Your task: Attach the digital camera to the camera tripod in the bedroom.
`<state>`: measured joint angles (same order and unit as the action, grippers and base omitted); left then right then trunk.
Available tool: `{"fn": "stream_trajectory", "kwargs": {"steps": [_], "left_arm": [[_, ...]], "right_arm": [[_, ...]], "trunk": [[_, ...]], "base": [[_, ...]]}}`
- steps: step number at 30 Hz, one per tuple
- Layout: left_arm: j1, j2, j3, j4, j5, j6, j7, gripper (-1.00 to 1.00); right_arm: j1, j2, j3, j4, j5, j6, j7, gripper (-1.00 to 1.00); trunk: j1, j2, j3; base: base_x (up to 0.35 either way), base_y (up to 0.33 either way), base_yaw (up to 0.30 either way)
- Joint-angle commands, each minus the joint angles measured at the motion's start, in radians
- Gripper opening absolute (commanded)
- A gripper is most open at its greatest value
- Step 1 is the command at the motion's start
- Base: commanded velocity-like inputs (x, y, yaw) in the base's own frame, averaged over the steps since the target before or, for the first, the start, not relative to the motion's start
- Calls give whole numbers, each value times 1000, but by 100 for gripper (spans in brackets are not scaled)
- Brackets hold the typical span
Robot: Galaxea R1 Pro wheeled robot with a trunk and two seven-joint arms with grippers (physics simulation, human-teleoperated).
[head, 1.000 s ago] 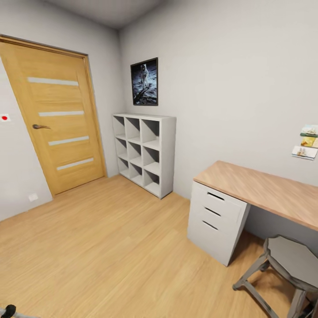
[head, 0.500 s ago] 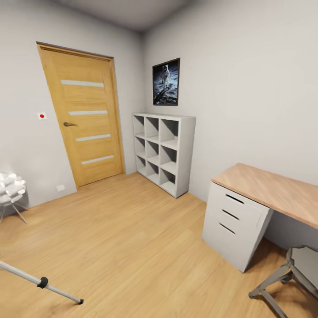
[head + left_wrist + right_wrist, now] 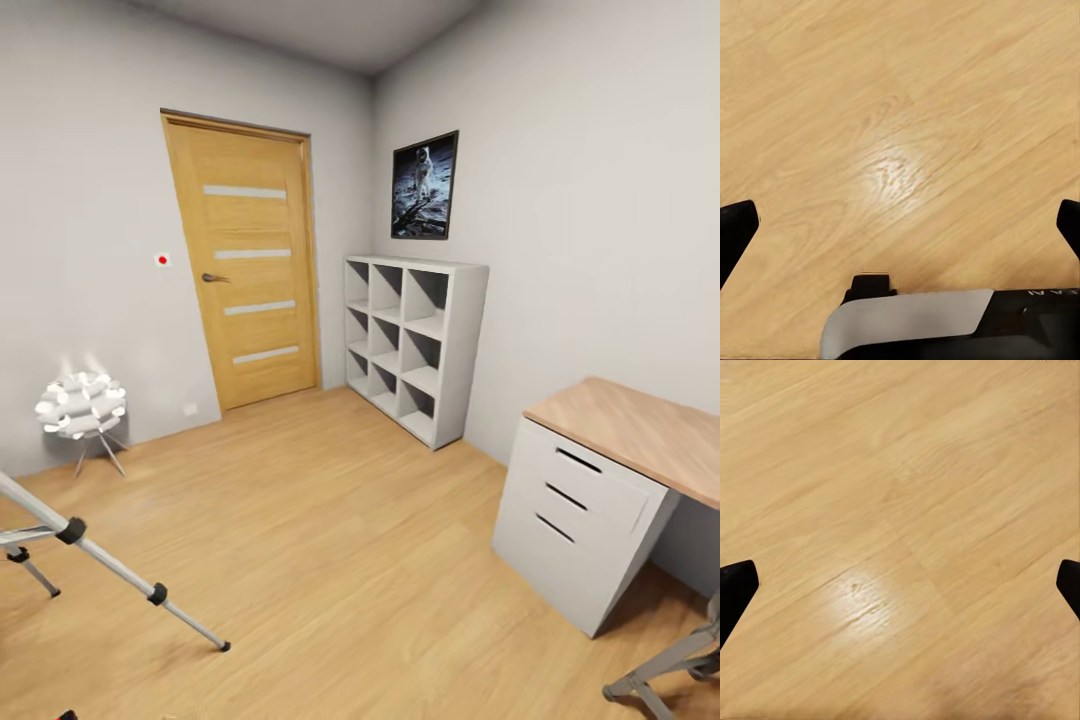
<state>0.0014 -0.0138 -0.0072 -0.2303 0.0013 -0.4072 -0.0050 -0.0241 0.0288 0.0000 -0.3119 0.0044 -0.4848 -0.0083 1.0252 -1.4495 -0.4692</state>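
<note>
Camera tripod [image 3: 110, 565] legs stood on wood floor [image 3: 330, 540] by door [image 3: 250, 265]; left end effector [image 3: 900, 225] and right end effector [image 3: 900, 585] both spread wide, empty.

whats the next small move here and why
Probably keep turning the view leftward. Only the legs of the camera tripod show at the head view's lower left edge, its head cut off, and just a sliver of the camera is in sight. Both grippers are open over bare wood floor, left and right, holding nothing.
</note>
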Motion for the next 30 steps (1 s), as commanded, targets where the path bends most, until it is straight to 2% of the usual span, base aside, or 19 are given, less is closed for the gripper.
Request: {"fn": "stream_trajectory", "kwargs": {"steps": [1,30], "left_arm": [[0,0,0,6,0,-1,0,100],[0,0,1,14,0,-1,-1,100]], "right_arm": [[0,0,0,1,1,-3,-1,100],[0,0,2,1,2,-3,-1,100]], "trunk": [[0,0,-1],[0,0,-1]], "base": [[-93,0,266],[-94,0,266]]}}
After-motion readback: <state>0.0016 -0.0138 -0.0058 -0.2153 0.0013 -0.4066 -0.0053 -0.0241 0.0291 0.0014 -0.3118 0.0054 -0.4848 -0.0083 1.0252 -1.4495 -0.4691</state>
